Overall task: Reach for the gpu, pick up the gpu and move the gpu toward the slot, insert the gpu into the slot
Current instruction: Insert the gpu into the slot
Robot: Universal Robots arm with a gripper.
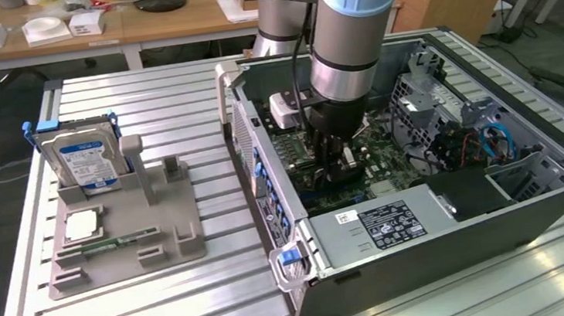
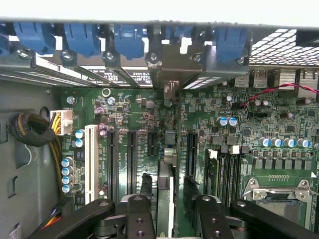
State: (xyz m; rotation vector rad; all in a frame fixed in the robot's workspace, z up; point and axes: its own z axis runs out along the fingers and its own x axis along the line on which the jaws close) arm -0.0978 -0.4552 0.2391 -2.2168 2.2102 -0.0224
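Note:
In the wrist view the gpu (image 2: 167,154) stands edge-on on the green motherboard (image 2: 149,114), its silver bracket end (image 2: 171,89) up against the case's rear wall. It sits in line with the black slots (image 2: 132,159) on either side; the slot beneath it is hidden by the card. My gripper (image 2: 168,185) straddles the card's near end. Its black fingers (image 2: 146,181) stand a little off the card on each side, so it is open. In the exterior view the gripper (image 1: 332,165) reaches down inside the open computer case (image 1: 444,228).
A CPU socket (image 2: 279,199), memory slots (image 2: 224,169) and a sleeved cable bundle (image 2: 30,129) flank the card. Blue latches (image 2: 129,37) line the rear wall. Outside the case, a grey fixture (image 1: 124,235) holds a hard drive (image 1: 80,158).

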